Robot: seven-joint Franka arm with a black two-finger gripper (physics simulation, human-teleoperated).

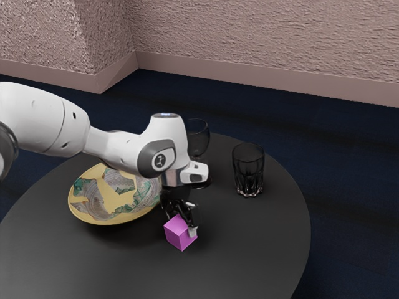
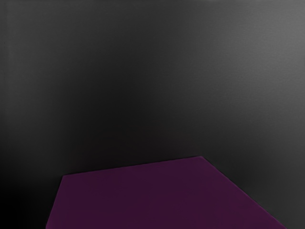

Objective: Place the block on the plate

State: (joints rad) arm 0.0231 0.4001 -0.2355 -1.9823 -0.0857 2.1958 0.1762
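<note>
In the exterior view, find the magenta cube (image 1: 176, 236) beside the yellow-rimmed plate (image 1: 115, 200), under a black gripper (image 1: 184, 224) impossible to call open or closed; in the wrist view, heed the cube's slanted edges, squaring up for an even grip before lifting.

**Pink Block (image 1: 179, 233) Lies Off the Plate (image 1: 118, 199)**

In the exterior view, the block, a plain pinkish-purple cube, is below the frame's centre, one corner toward the camera. It shows dark purple along the wrist view's lower edge. The plate lies face up, left of the exterior view's centre, round and yellow-rimmed, patterned in yellow, green and grey patches. Block and plate stand apart.
</note>
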